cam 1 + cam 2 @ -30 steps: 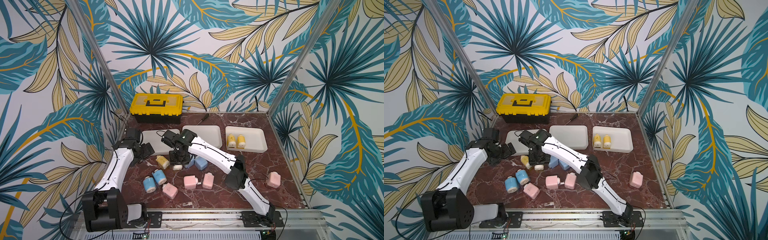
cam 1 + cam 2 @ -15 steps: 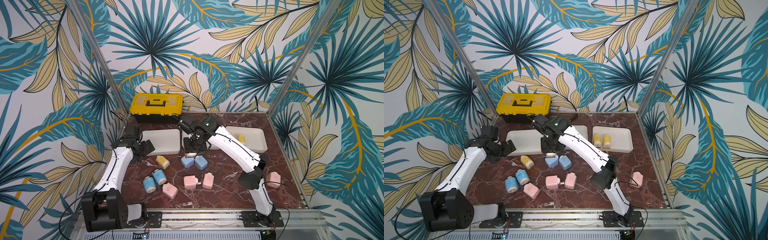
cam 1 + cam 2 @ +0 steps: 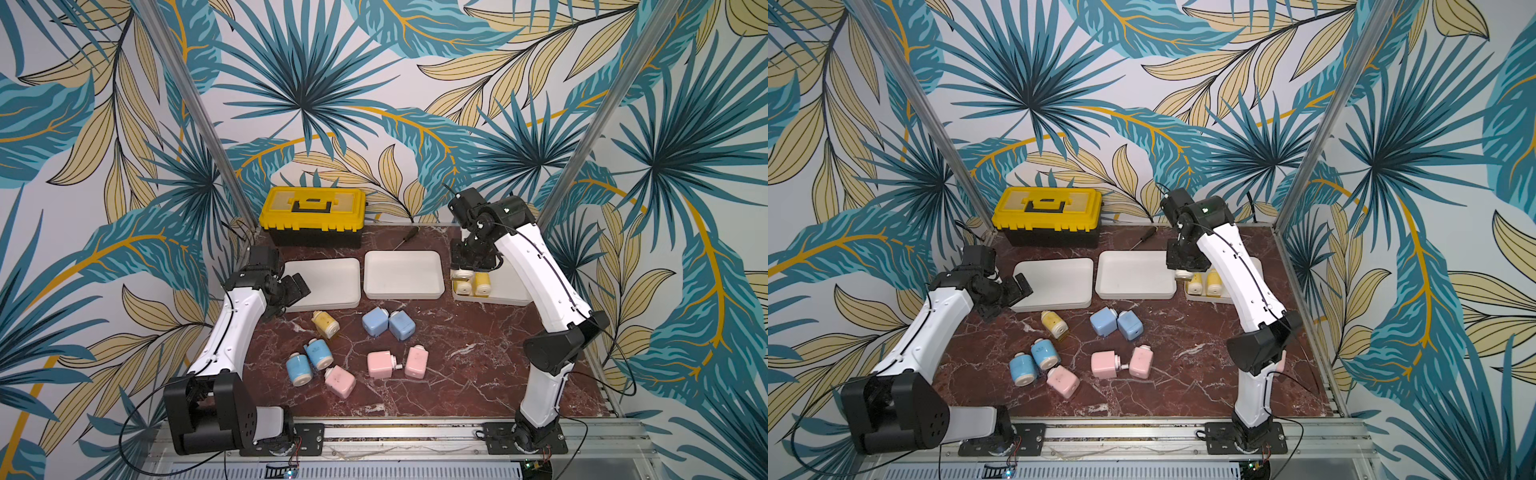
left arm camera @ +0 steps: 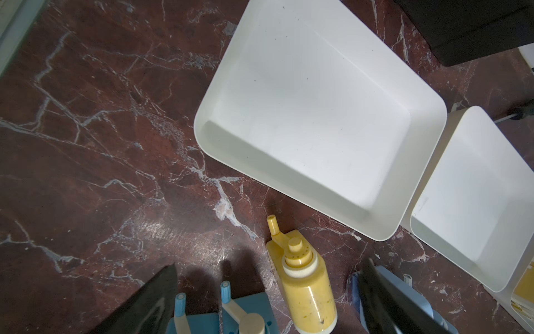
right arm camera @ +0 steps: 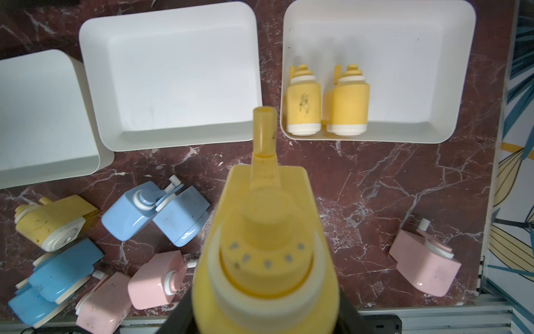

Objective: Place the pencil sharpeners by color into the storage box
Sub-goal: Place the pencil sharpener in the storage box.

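**Third yellow sharpener held over the right-hand tray**

Nearest the rail, at about 6 o'clock on the table (image 3: 478,374), lie three pink sharpeners (image 3: 340,380) beside two blue bottle-shaped sharpeners (image 3: 318,353). A fourth pink sharpener (image 5: 424,260) sits apart at 4 o'clock, seen in the right wrist view. Toward the centre rest two blue block sharpeners (image 3: 388,323), touching, and a lone yellow sharpener (image 3: 325,324) on its side at 9 o'clock of them.

The left claw (image 3: 293,286) hangs at 9 o'clock, jaws spread wide and pinching nothing, over the near corner of the left tray (image 3: 328,266). The middle tray (image 3: 403,255) stands beside it.

At 2 o'clock the right claw (image 3: 467,268) pinches a yellow held sharpener (image 5: 265,245) high above the right tray (image 5: 404,34), where two yellow sharpeners (image 5: 326,101) stand side by side. A yellow toolbox (image 3: 313,210) sits at 11 o'clock.
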